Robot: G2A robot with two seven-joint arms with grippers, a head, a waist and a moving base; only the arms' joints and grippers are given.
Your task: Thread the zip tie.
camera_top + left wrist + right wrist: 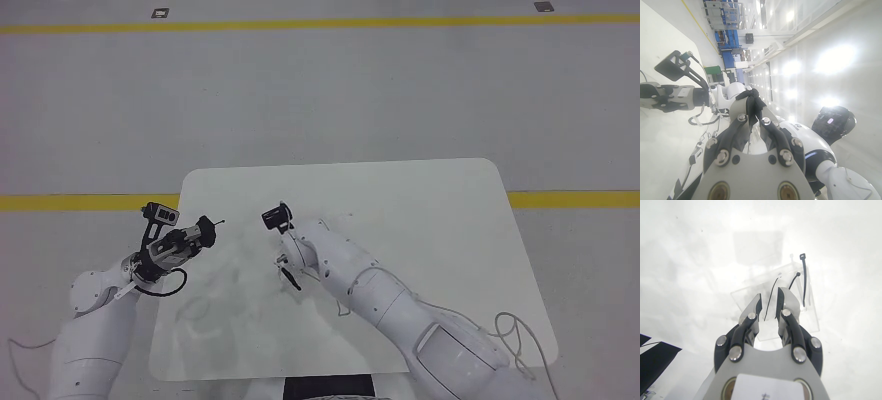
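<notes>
Left claw (206, 233) sat at the left edge of the tabletop (430, 200), clamped shut on a zip tie (219, 222). The tie's thin black end poked out toward the right. Right of it, a clear tray (810, 321) lay flat on the tabletop, holding three loose black ties. Right claw (769, 291) hung over the tray, fingers partway open, gripping nothing. A thin tie (770, 298) lay between its fingers. Just beside that were a short tie (794, 280) and a long tie (804, 279).
</notes>
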